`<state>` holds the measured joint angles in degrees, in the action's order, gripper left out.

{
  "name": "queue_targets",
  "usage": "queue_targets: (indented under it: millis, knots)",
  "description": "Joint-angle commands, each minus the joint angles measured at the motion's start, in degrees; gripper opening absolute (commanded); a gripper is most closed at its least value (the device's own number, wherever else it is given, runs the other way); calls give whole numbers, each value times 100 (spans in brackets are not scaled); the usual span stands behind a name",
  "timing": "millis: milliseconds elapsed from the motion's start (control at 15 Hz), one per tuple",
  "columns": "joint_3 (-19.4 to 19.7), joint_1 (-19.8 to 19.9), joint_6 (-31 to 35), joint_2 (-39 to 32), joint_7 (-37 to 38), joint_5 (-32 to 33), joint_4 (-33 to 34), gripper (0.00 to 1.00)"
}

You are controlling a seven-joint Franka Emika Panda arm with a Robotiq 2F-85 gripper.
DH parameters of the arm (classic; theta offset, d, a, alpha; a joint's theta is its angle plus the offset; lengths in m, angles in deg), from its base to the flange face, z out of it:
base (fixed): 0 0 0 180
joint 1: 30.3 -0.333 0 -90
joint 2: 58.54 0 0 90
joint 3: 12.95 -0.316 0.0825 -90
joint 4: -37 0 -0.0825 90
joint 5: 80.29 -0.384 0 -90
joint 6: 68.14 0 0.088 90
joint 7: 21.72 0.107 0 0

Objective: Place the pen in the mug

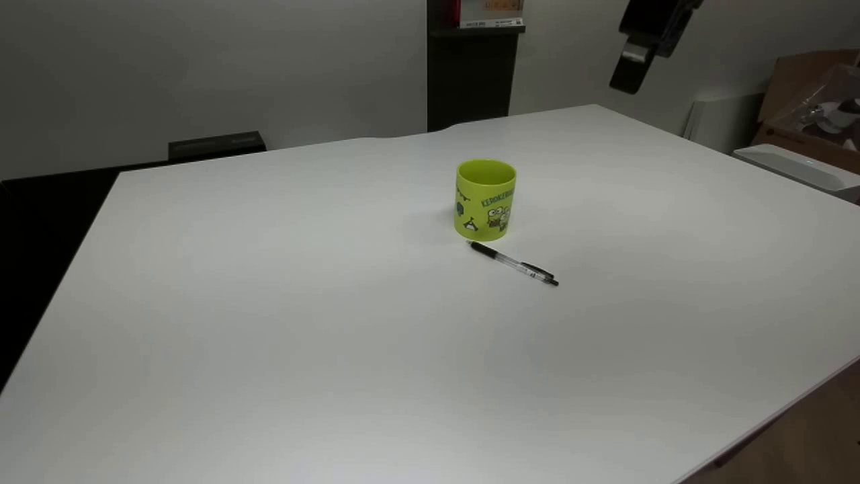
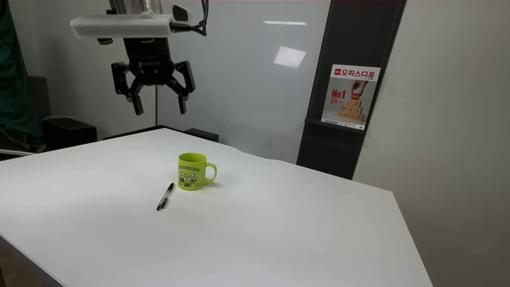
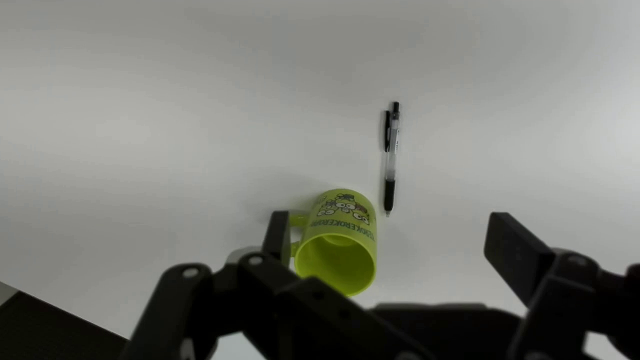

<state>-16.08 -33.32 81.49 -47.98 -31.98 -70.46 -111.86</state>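
The pen (image 1: 514,263) lies flat on the white table, just beside the mug, with its tip end nearest the mug. It is black with a clear middle and also shows in an exterior view (image 2: 165,197) and in the wrist view (image 3: 391,162). The yellow-green mug (image 1: 482,212) stands upright with printed cartoon figures; its handle shows in an exterior view (image 2: 192,175). In the wrist view the mug (image 3: 345,215) looks empty inside, and the left finger hides part of its handle. My gripper (image 2: 160,113) is open and empty, high above the table; its fingers also show in the wrist view (image 3: 390,232).
The white table (image 1: 302,302) fills most of the views. A whiteboard wall and a dark panel with a poster (image 2: 350,97) stand behind it. A cardboard box (image 1: 779,84) and a white device (image 1: 799,167) are beyond the table's edge.
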Motion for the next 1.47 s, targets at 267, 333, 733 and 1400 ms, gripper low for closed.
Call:
queue_targets:
  millis: [267,333,733,1400]
  knots:
    - [1,-84,90,-177,-84,-142,100,100]
    - [-12,-41,252,-327,86,-76,125,100]
    - [10,18,1100,-1334,278,-146,248,100]
    - [146,-240,1388,-3090,300,156,1244,100]
